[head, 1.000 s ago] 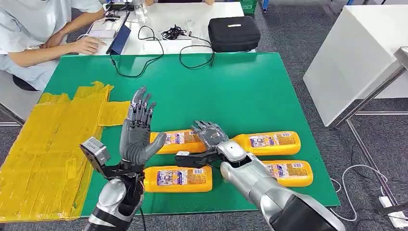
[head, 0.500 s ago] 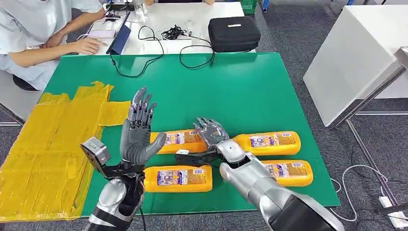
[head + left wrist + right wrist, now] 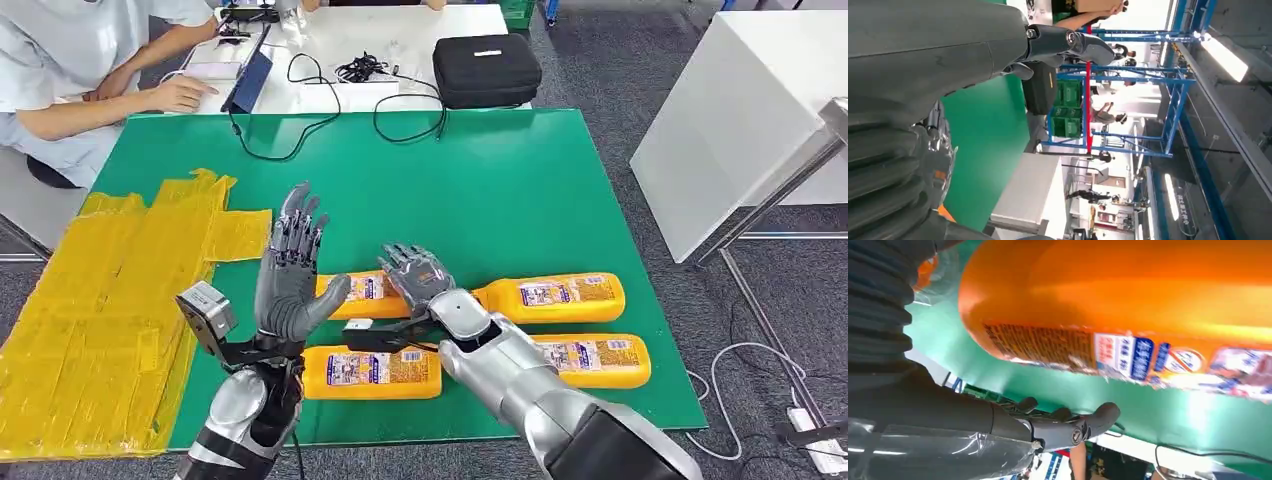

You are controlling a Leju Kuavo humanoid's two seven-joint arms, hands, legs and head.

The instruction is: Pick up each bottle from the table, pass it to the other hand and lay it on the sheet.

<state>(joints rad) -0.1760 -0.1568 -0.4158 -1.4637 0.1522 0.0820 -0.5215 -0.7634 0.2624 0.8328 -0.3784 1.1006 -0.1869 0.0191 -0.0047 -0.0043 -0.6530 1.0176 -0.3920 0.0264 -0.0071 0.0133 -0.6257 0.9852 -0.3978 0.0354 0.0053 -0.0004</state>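
Several orange bottles lie on their sides on the green table top (image 3: 480, 190). My right hand (image 3: 415, 277) is spread open low over the back left bottle (image 3: 365, 288), reaching across it; in the right wrist view that bottle (image 3: 1148, 300) looms close, the thumb (image 3: 1068, 427) apart from it. My left hand (image 3: 290, 275) stands upright and open just left of that bottle, palm toward the right hand, holding nothing; its thumb (image 3: 1068, 42) sticks out freely. The front left bottle (image 3: 372, 370) lies below both hands. The yellow sheet (image 3: 100, 300) covers the table's left side.
Two more bottles lie to the right, one at the back (image 3: 555, 297) and one at the front (image 3: 600, 360). A person (image 3: 60, 70) sits at the far left by a laptop. A black case (image 3: 486, 68) and cables lie behind; a white table (image 3: 740, 110) stands right.
My right hand has slid leftward along the back left bottle toward the left hand. The left hand has shifted slightly right and stayed raised and open.
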